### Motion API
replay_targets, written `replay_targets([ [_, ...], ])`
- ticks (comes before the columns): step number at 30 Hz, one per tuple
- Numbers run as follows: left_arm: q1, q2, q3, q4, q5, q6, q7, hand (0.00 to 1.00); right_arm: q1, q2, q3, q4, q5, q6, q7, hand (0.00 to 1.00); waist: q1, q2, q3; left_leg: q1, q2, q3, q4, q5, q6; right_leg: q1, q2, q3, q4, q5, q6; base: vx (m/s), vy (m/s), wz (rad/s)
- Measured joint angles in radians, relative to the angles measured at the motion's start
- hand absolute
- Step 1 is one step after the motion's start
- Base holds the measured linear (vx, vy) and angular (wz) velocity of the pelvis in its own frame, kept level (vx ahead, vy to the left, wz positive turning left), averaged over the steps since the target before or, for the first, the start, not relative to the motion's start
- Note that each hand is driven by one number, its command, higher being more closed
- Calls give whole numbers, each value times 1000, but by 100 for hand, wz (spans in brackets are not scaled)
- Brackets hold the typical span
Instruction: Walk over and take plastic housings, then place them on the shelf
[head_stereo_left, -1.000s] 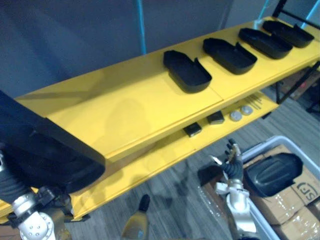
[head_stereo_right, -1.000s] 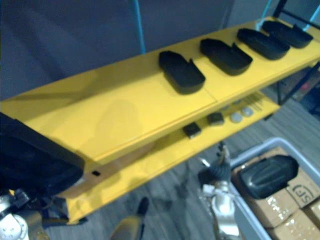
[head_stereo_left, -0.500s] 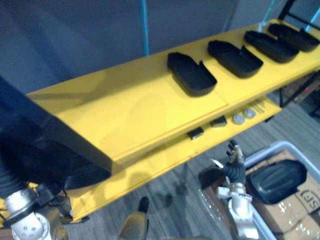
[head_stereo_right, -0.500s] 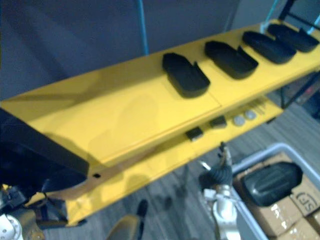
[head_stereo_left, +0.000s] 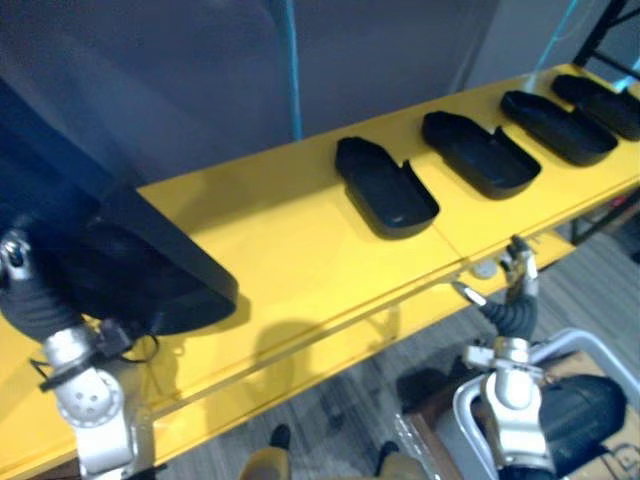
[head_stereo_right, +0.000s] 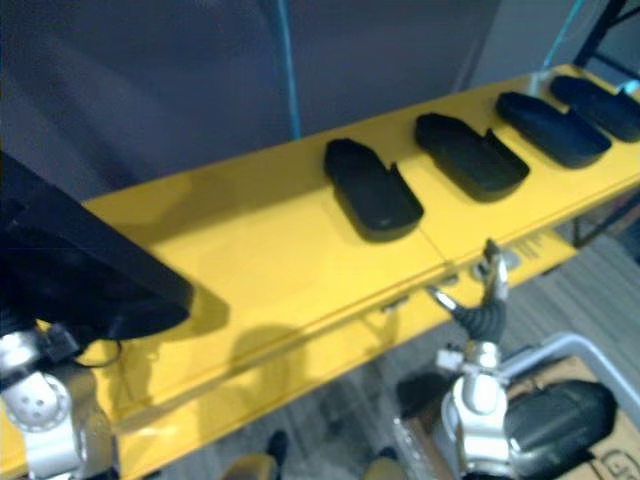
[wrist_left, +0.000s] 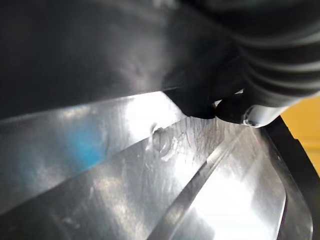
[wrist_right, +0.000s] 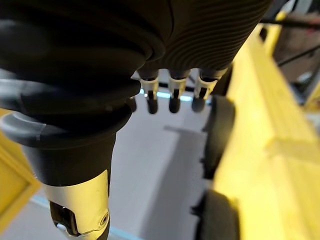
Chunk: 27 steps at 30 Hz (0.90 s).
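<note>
Cannot tell the grip of the left hand — fingers hidden behind the large black moulded plastic housing carried on that arm. In the left wrist view, just the dark ribbed cover pressed close to the housing's glossy inner wall.

Has lifted that load within the last second: from below the front edge of the long yellow shelf to up over the top board at its left end, with a shadow close beneath. No saying whether touching the board or a little clear of it.

Finds the right hand empty, fingers straight and pointing upward. Risen too, from low beside the light grey bin to just off the shelf's front edge.

Shows the whole shelf nearer than a second ago as well, so reads as the robot stepping in, not as any shift of the goods.

Leaves untouched the row of black open-topped housings along the top board toward the right end: nearest housing, second housing, third housing, fourth housing. Leaves one more black housing lying in the bin.

Means, by the look of it, the walk done and the placing begun — next, lowering onto the bare left stretch of board, well apart from the row, then letting go.
</note>
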Motion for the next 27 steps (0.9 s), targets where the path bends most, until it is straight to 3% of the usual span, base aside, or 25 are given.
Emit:
replay_targets([
  [3,-2,1,0,-21,11,-25,-2,100,-16,-3,2,-59,-3,-1,-5,0,1,8,-7,3,-3,18,-1,1,0,9,-3,-5,-10,0,-1,46,-26,3],
  [6,-2,2,0,-20,55,-26,10,100,-32,-2,4,-89,-21,-21,-45,0,-3,-4,-11,0,-18,2,-10,2,2,33,-12,-33,-30,2,1,15,11,21],
  [10,5,3,30,-20,87,-21,39,100,-114,-3,6,-143,-120,-45,-174,0,7,-26,-43,-13,-43,-50,-36,30,8,46,-28,-92,-38,1,1,14,19,42],
  [11,22,3,55,-20,87,-17,47,100,-172,-7,12,-160,-135,-59,-219,0,21,-26,-43,-12,-48,-61,-45,42,9,52,-32,-107,-38,1,2,2,15,42],
  [15,85,2,101,-20,82,-14,48,100,-224,-26,11,-213,-138,-62,-240,0,46,-27,-59,-13,-64,-92,-71,65,14,86,-46,-174,-38,-10,9,6,12,56],
  [18,104,-14,108,-20,66,-13,-5,100,-216,-36,1,-228,-118,-49,-240,0,28,-29,-68,-33,-35,70,-78,98,44,147,-64,-287,-37,-19,14,26,41,104],
  [21,118,-34,116,-21,62,-15,-66,100,-215,-35,5,-228,-120,-27,-240,0,64,-30,-70,-35,-53,62,-102,137,38,145,-85,-302,-33,-23,14,-8,102,40],
  [27,137,-23,103,-21,34,-15,-185,100,-192,-31,-14,-228,-128,-27,-261,0,45,-37,-67,-29,-69,97,-116,140,53,132,-105,-273,-23,-33,16,-16,42,-8],
])
